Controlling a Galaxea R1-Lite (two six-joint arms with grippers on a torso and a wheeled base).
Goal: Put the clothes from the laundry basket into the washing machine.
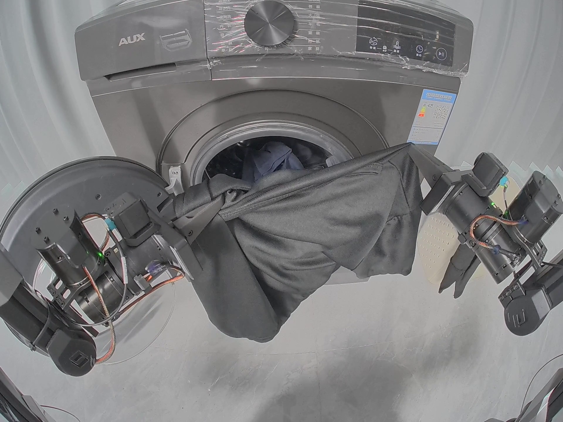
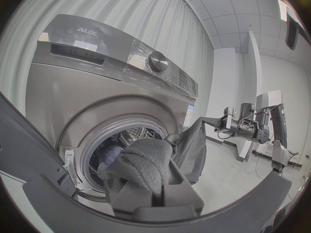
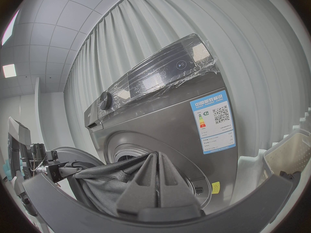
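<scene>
Head view: a dark grey, finely textured garment point(image 1: 305, 224) is stretched across the front of the washing machine point(image 1: 141, 112). Its upper edge runs taut over the lower part of the round opening, and its bulk sags in a loose pouch below. The left end effector point(image 1: 186, 221) is clenched on the bunched end, beside the machine's swung-open door point(image 1: 70, 194). The right end effector point(image 1: 417, 155) grasps the other end just below the machine's sticker. A blue cloth point(image 1: 275, 156) lies inside the drum behind the garment. A white perforated laundry basket point(image 1: 437, 247) stands at the machine's right side, behind the right arm.

Left wrist view: the left end effector point(image 2: 158, 182) pinches a thick rolled fold of the garment point(image 2: 145, 159) just in front of the opening's rim. The upper part of the opening is uncovered above the fabric.

Right wrist view: the right end effector point(image 3: 157, 156) is pressed together on the garment's edge, in front of the machine's front panel.
</scene>
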